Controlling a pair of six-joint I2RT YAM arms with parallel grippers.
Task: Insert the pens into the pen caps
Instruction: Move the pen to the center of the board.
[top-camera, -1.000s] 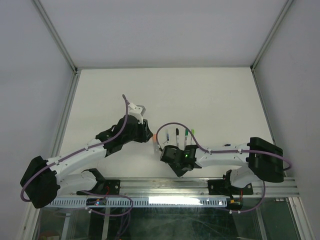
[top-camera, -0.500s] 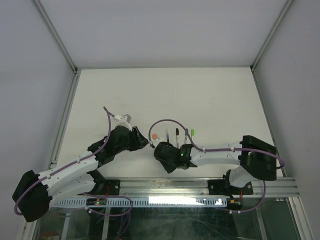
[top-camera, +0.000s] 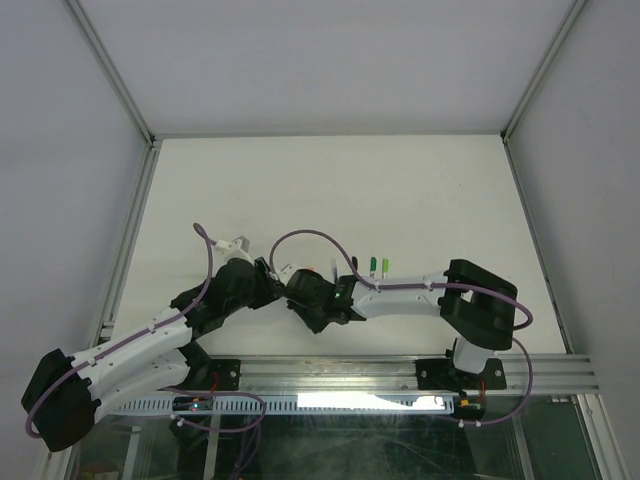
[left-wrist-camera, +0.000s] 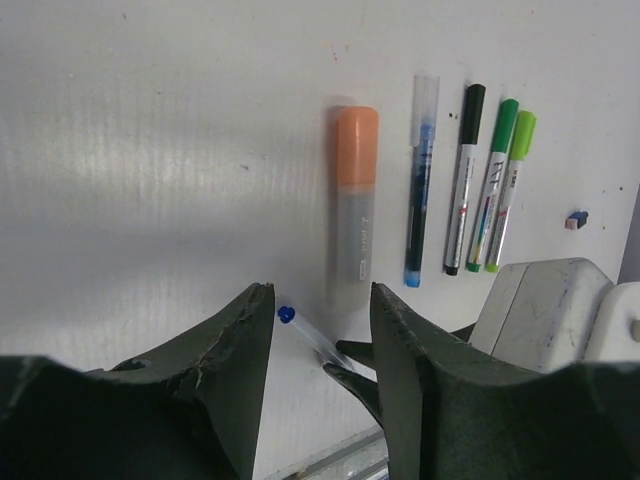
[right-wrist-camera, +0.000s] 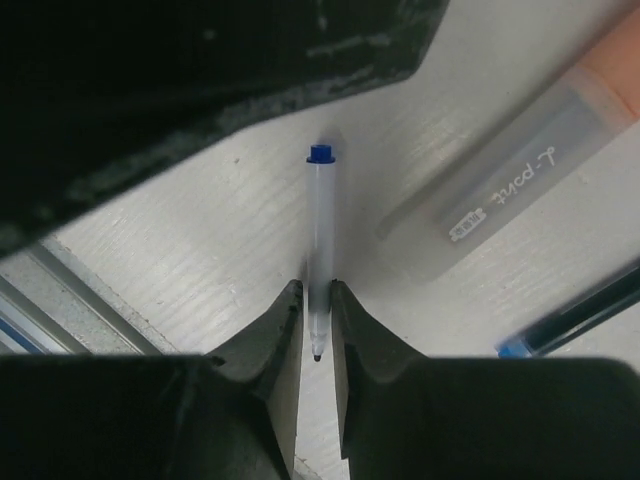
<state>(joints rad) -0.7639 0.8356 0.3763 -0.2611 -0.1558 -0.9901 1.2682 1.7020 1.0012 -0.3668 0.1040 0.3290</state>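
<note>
– Right jaws pinch the pen near its tip; left jaws stand parted, its blue end beyond them, untouched.
– Light, stiff, slick barrel, I'd say: grip mid-barrel, squarely.

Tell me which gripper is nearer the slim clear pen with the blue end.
Right. The right gripper is clamped on the slim clear pen near its dark tip. The left gripper hovers open, its fingers short of the pen's blue end, not gripping it.
</note>
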